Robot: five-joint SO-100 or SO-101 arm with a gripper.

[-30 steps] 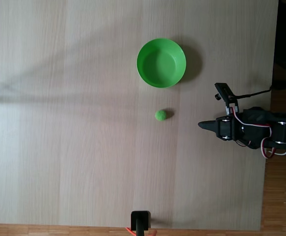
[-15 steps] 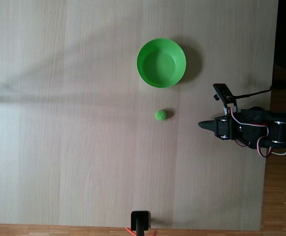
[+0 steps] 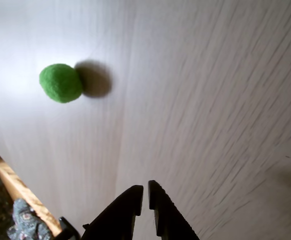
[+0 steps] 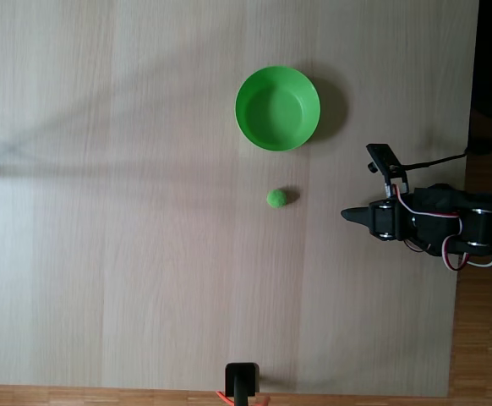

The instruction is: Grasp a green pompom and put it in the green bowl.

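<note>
Fixed view, looking straight down: I have a pale wood-grain table (image 4: 144,211), and on it a round, smooth-sided bright green plastic bowl (image 4: 277,108), empty as far as I can see. My black two-finger gripper (image 4: 347,215) sits near the table's right edge in that view, its tip pointing across the boards.

The small fuzzy bright green pompom (image 4: 276,198) lies on bare wood ahead of the jaws and slightly to one side, apart from them; the bowl stands further off, beyond the pompom and to that same side.

Wrist view: the jaws (image 3: 144,195) are pressed almost together, a thin slit between the tips, holding nothing. The pompom (image 3: 60,83) sits up and to the left of them, nothing touching it.

Assessment: the reach is the step in hand; no grasp yet. To do it well I should spread the jaws before advancing, swing the wrist until the ball lies centred between the tips, then descend so both fingers straddle it. A soft ball will roll if nudged by one finger only.
</note>
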